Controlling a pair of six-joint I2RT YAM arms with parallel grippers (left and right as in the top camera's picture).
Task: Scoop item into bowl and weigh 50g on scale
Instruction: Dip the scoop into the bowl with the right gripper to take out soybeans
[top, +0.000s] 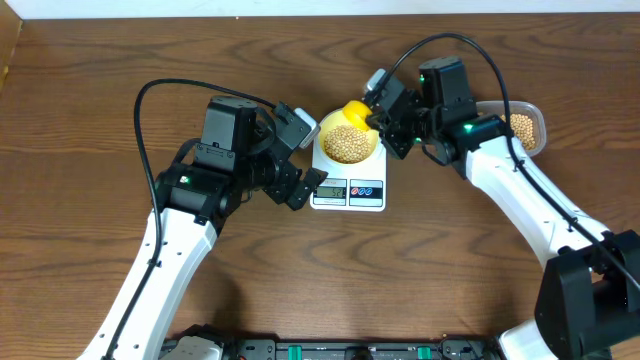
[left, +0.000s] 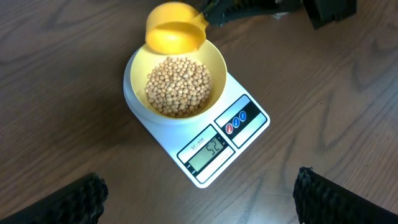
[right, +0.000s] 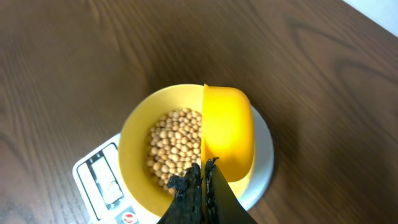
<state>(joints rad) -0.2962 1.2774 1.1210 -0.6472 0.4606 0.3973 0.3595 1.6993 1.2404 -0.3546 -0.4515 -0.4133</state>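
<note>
A small pale-yellow bowl (top: 326, 128) sits on the round platform of a white digital scale (top: 372, 200) near the middle of a dark wood-grain tabletop (top: 90, 90), and tan beans (top: 348, 146) fill its bottom. From overhead, the right jaws are pinched on the handle of a bright yellow scoop (top: 356, 110), which hangs tilted over the bowl's far rim. The left jaws stand spread wide just beside the scale's left front corner, holding nothing. Only this view shows a clear plastic container (top: 535, 118) of more beans at the right, partly hidden behind the right arm (top: 520, 190). The left wrist view looks down on the scale between two dark padded fingertips (left: 68, 199) in the bottom corners. It shows the display (left: 208, 151), which seems to read 52, and two round buttons (left: 236, 121) beside it. The right wrist view is closest. The black jaws are pressed together at the bottom edge, the scoop's cup is turned on its side above the heaped beans, and the handle is hidden between the jaws. A pale strip (top: 320, 8) runs beyond the tabletop's far edge.
</note>
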